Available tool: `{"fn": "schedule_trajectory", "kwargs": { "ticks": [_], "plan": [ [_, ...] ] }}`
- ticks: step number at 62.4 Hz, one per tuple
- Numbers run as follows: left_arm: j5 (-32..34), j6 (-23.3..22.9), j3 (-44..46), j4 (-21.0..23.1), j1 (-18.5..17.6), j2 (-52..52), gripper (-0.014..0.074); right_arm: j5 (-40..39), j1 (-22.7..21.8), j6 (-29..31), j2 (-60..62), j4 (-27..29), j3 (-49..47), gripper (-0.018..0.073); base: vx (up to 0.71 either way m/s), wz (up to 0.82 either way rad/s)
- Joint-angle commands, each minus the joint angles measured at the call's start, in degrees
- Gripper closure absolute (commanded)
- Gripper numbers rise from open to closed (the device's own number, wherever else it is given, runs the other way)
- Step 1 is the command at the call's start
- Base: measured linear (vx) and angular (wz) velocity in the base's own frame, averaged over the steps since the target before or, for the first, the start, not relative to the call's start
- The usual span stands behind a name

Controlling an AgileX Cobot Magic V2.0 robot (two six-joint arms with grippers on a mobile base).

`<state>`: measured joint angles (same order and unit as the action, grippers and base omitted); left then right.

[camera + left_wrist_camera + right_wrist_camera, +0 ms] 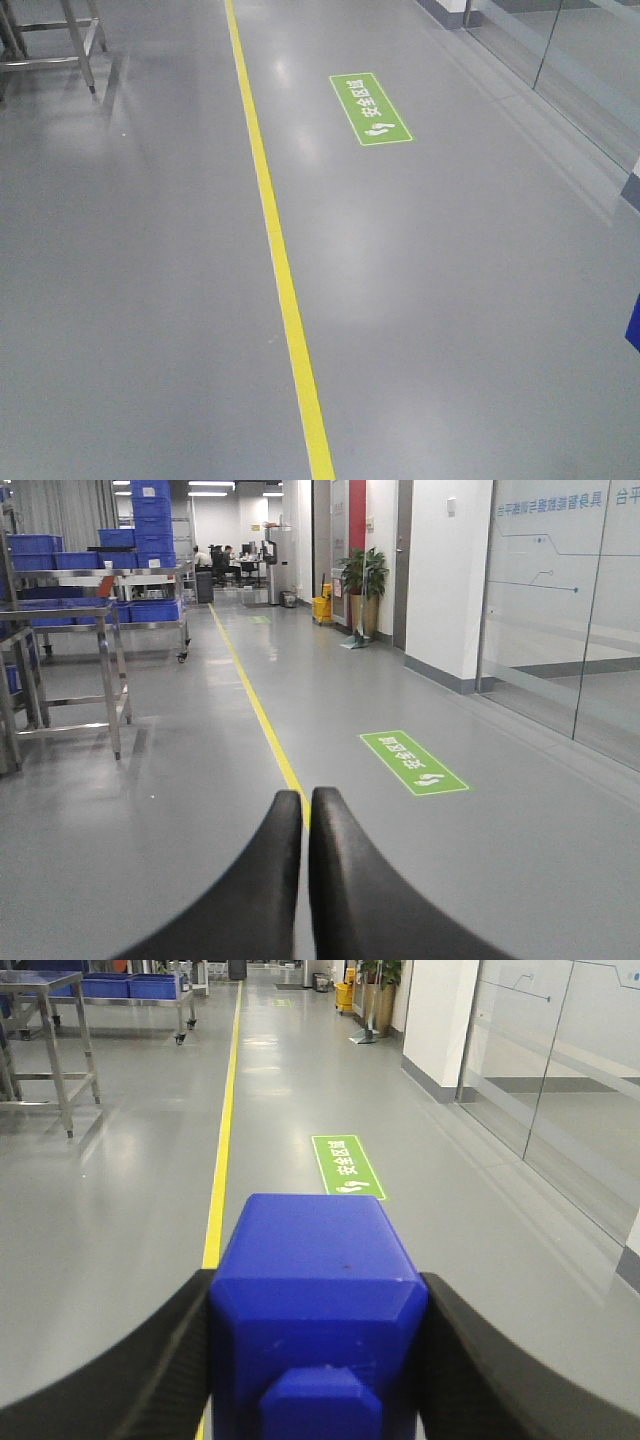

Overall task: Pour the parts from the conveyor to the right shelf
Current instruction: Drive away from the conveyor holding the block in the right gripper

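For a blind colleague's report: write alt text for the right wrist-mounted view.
A bright-blue plastic cube-shaped block with a small square knob sits clamped between the right arm's two black fingers, filling the lower frame. Beyond it stretches a glossy grey floor with a yellow line and a green rectangular floor sign; a glass wall runs along the right.

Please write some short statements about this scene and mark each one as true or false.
1. The right gripper grips a blue block. True.
2. The left gripper is open. False: the left gripper is shut and holds nothing.
3. The green sign lies left of the yellow line. False: the sign lies right of the line.
4. Blue bins stand on a steel rack. True.
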<state>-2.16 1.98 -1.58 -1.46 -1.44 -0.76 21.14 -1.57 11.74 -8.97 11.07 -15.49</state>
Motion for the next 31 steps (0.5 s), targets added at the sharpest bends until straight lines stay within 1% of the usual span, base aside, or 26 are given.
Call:
{"fn": "schedule_trajectory", "kwargs": {
  "ticks": [1, 16, 31],
  "plan": [
    [4.29, -0.16, -1.75, 0.16, -0.03, -0.75, 0.0603, -4.47, 0.08, 0.36, -0.47, 0.09, -1.7, 0.0568, 0.22, -0.13],
    [4.29, -0.16, -1.75, 0.16, -0.03, -0.75, 0.0603, -4.47, 0.08, 0.36, -0.47, 0.09, -1.7, 0.0568, 0.29, -0.01],
    [4.29, -0.16, -1.75, 0.16, -0.03, -0.75, 0.0603, -4.47, 0.08, 0.36, -0.47, 0.09, -1.7, 0.0568, 0.43, 0.24]
  ]
}}
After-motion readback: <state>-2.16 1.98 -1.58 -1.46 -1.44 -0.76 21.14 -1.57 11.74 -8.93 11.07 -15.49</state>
